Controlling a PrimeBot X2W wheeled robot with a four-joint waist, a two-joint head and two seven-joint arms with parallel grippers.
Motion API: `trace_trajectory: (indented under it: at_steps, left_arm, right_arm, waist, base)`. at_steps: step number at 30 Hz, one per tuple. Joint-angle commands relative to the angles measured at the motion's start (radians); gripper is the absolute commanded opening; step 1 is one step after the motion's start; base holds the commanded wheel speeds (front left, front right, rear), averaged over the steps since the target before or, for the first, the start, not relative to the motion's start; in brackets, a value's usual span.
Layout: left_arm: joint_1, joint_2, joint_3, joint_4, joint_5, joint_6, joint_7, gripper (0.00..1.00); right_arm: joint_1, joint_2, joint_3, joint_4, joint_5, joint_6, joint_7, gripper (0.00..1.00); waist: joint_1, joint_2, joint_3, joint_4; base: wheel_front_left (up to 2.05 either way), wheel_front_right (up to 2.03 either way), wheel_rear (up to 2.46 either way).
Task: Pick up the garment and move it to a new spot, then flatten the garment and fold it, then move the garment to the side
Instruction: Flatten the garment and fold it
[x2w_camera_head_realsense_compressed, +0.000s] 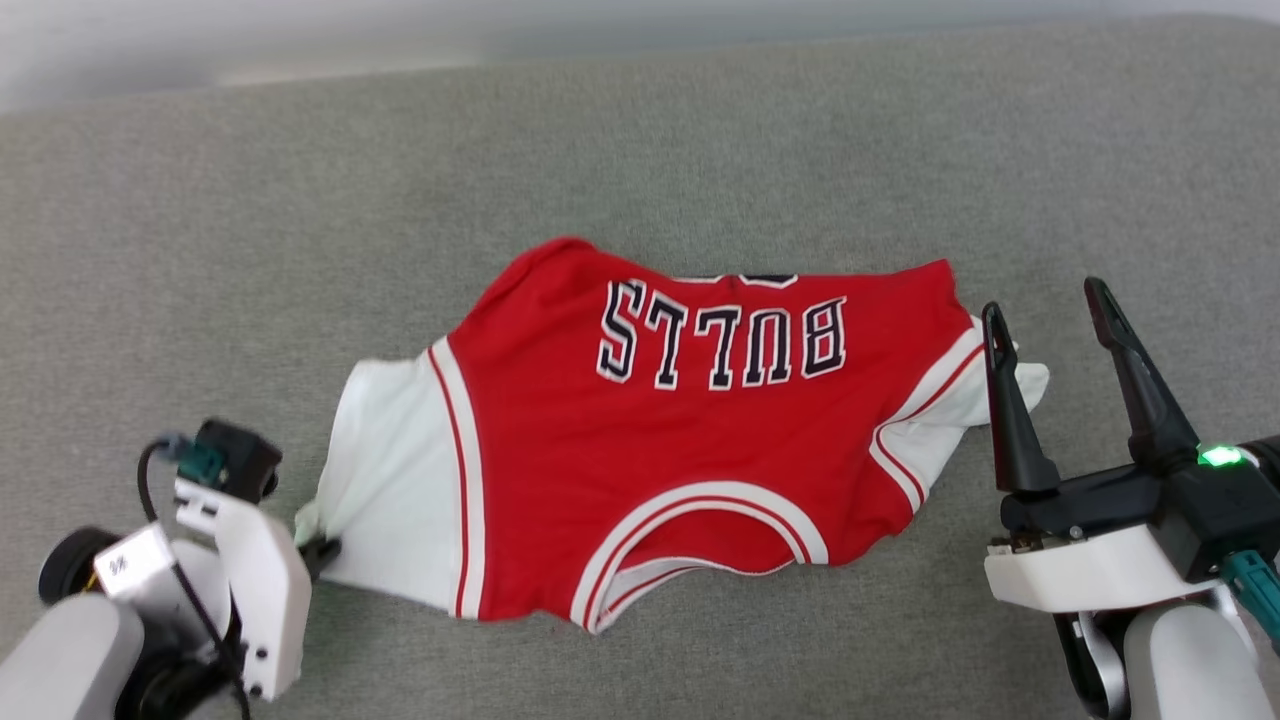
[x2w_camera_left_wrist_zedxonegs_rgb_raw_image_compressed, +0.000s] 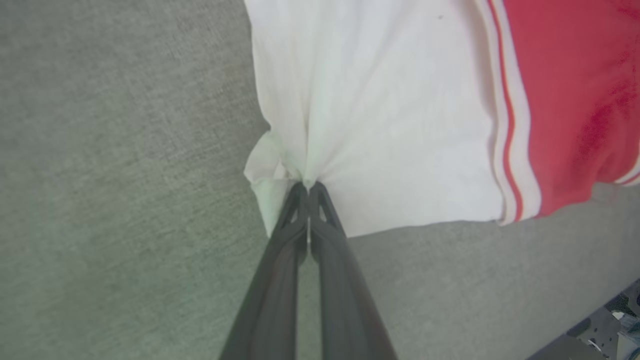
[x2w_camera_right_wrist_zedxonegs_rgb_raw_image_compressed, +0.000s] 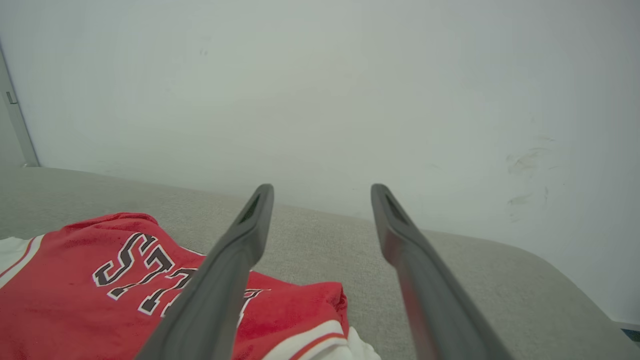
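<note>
**Garment spread out, one sleeve pinched**

The garment is laid out across the middle of a grey fabric surface, red body facing up and partly rumpled. Its lettering is read upside down in the head view, and the striped neckline is turned toward the robot. The edge of the left-hand sleeve is gathered into a small bunch and pinched between the pressed-together fingers of the left gripper, as is seen close up in the left wrist view. At the opposite end, the right-hand sleeve is crumpled beside the right gripper, which is held with its fingers spread wide and nothing between them. No finger touches that sleeve. In the right wrist view the spread gripper is pointed toward a pale wall.
</note>
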Motion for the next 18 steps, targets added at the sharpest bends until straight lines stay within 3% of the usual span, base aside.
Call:
trace_trajectory:
  at_steps: [1,9,13,14,15,18]
  left_arm:
    - [0.048,0.01,-0.014,0.015,0.001,0.0,0.006,0.0]
    - [0.267,0.086,0.018,-0.11,-0.029,0.023,-0.057,0.0]
    - [0.357,0.075,0.016,-0.177,-0.038,0.041,-0.095,0.0]
    - [0.357,0.042,0.034,-0.2,0.002,0.068,-0.192,0.79]
    - [0.349,0.024,0.039,-0.205,0.017,0.069,-0.239,1.0]
    - [0.322,-0.038,0.072,-0.208,0.048,0.086,-0.393,1.0]
  right_arm:
    - [0.01,0.001,-0.001,0.005,-0.004,-0.001,-0.002,1.0]
    - [0.055,0.001,-0.004,0.036,-0.006,-0.001,-0.002,1.0]
    - [0.069,0.001,-0.004,0.051,-0.01,-0.001,-0.002,1.0]
    - [0.079,0.001,0.0,0.065,-0.014,-0.001,-0.002,1.0]
    - [0.08,0.001,0.0,0.067,-0.014,-0.001,-0.002,1.0]
    - [0.086,0.001,-0.006,0.068,-0.017,-0.001,-0.002,1.0]
  waist:
    - [0.0,0.0,-0.029,0.012]
    - [0.0,0.0,-0.117,0.042]
    - [0.0,0.0,-0.141,0.052]
    - [0.0,0.0,-0.155,0.058]
    - [0.0,0.0,-0.159,0.059]
    - [0.0,0.0,-0.171,0.064]
  base:
    - [0.0,0.0,0.0]
    - [0.0,0.0,0.0]
    - [0.0,0.0,0.0]
    - [0.0,0.0,0.0]
    - [0.0,0.0,0.0]
    - [0.0,0.0,0.0]
